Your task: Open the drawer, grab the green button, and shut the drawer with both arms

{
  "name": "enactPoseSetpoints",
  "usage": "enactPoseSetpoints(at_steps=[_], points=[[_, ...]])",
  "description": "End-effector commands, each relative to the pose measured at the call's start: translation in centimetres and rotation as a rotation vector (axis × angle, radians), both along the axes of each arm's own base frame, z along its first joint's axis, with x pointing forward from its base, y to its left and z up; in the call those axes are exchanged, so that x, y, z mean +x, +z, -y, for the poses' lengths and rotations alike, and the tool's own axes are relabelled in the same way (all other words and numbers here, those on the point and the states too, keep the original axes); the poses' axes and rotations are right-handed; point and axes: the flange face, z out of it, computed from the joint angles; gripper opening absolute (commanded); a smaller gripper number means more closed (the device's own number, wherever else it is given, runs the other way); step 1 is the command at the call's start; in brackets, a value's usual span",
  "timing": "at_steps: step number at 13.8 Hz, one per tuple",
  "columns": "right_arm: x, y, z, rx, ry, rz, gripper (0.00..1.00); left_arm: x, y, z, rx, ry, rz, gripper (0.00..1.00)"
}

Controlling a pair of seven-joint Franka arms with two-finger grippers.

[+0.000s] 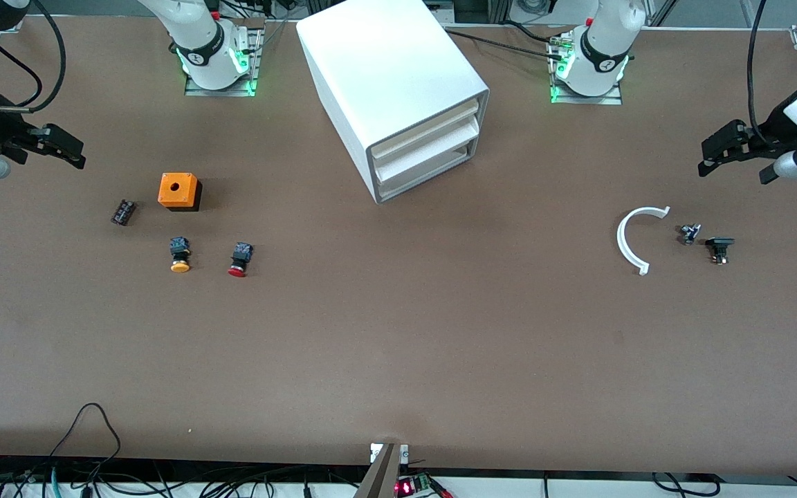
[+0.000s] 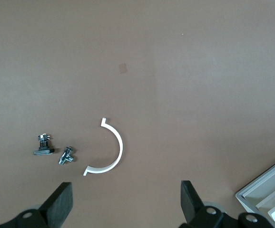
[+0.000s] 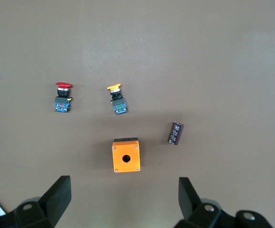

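The white cabinet stands at the middle of the table between the arm bases. Its lowest drawer is shut, like the two above it. No green-capped button shows in any view. My left gripper hangs open and empty over the table at the left arm's end. In the left wrist view its fingers stand wide apart over the table, with a corner of the cabinet at the edge. My right gripper is open and empty over the right arm's end, and in the right wrist view it hangs over bare table beside the orange box.
Toward the right arm's end lie an orange box with a hole, a small black part, a yellow-capped button and a red-capped button. Toward the left arm's end lie a white arc, a small metal piece and a black piece.
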Motion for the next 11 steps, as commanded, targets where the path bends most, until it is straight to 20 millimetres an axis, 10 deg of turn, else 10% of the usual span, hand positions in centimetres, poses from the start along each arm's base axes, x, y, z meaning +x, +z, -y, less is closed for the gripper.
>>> enactPoseSetpoints(at_steps=[1, 3, 5, 7, 11], points=[[-0.1, 0.1, 0.1, 0.016, 0.004, -0.003, 1.0, 0.4, 0.5, -0.2, 0.008, -0.01, -0.01, 1.0], [0.0, 0.1, 0.1, 0.018, 0.004, 0.002, 1.0, 0.6, 0.0, -0.4, 0.006, -0.008, -0.027, 1.0], [0.1, 0.0, 0.1, 0.017, 0.004, 0.005, 1.0, 2.8, -4.9, 0.7, 0.006, -0.028, -0.095, 1.0], [0.2, -0.2, 0.0, 0.017, 0.006, 0.001, 1.0, 4.2, -10.9, 5.2, 0.023, -0.096, -0.188, 1.0], [0.2, -0.2, -0.1, 0.017, 0.007, 0.001, 1.0, 4.7, -14.3, 8.3, 0.0, -0.15, -0.24, 1.0]])
